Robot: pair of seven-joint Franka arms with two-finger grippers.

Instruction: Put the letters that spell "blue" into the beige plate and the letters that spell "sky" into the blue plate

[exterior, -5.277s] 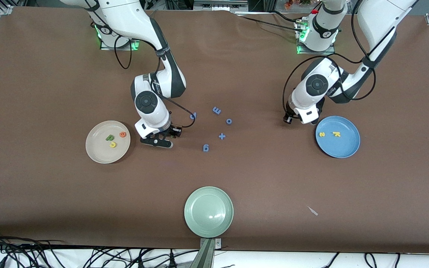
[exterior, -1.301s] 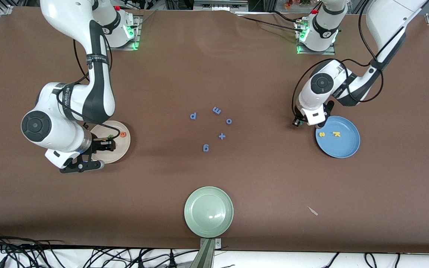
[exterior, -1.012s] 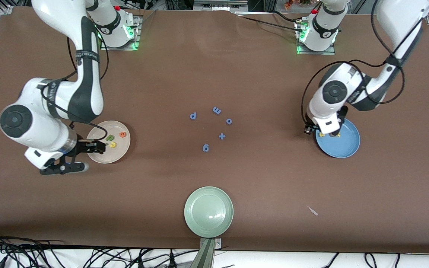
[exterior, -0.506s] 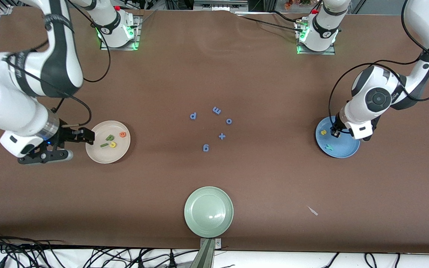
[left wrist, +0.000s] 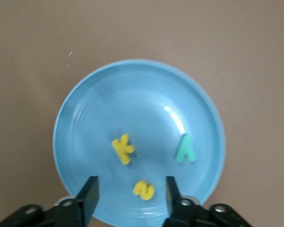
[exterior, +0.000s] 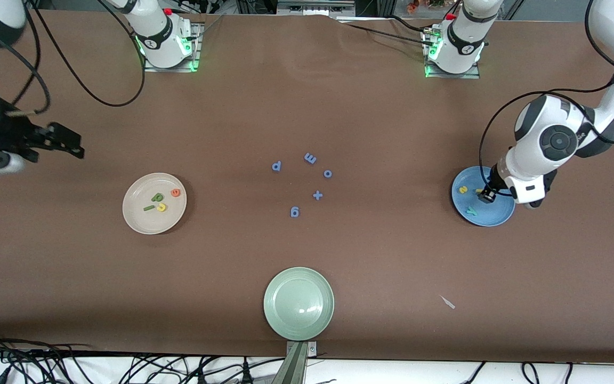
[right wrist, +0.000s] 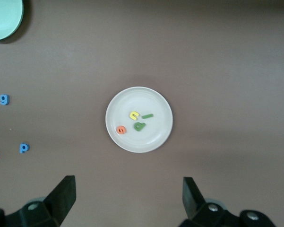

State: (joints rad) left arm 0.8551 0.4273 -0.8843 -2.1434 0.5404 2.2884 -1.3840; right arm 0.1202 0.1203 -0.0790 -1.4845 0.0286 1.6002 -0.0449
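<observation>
With every non-blue foam letter already lying in the round cream-beige plate [exterior: 135, 218] and the round medium-blue plate [exterior: 503, 212], the main risk is the empty, spread-jawed left gripper [left wrist: 130, 195], low over the blue plate, bumping its rim, while the right gripper [right wrist: 128, 195], jaws wide apart and empty, hangs high above the table.

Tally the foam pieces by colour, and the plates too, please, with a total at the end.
Blue pieces loose on the table, plus sign included: 5
Yellow letters: 3, the u, the s and the k
Green letters: 2, the b and the l
Orange e: 1
Teal y: 1
Plates: 3, beige, blue and pale green
Total: 15
</observation>
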